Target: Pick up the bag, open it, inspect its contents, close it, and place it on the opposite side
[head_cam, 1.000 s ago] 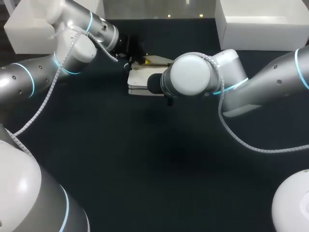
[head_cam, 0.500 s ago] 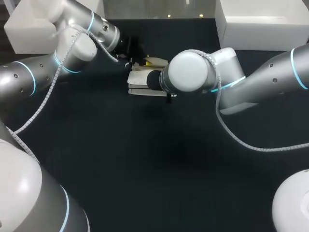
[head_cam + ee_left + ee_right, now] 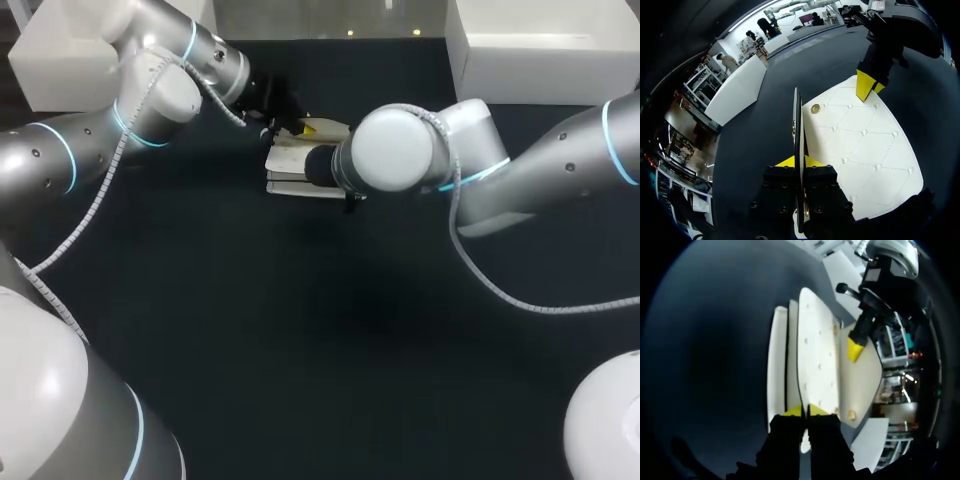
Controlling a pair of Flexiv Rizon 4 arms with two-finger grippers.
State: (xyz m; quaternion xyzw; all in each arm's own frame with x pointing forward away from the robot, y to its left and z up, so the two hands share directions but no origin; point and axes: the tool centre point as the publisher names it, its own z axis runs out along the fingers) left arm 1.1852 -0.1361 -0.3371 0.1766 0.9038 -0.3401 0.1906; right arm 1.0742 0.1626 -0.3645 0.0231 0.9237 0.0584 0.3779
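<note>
Bag (image 3: 285,165) in both jaws, box (image 3: 540,60) behind

The bag (image 3: 860,145) is showing a smooth, matt white skin quilted with stitched lines, its small snap (image 3: 815,108) gleaming like brass. The table (image 3: 300,330) is looking dark and matt.

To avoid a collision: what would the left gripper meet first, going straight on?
The left gripper pinches the bag's flap; beyond it, probably only table. The right gripper is closing on the bag's edge.
</note>
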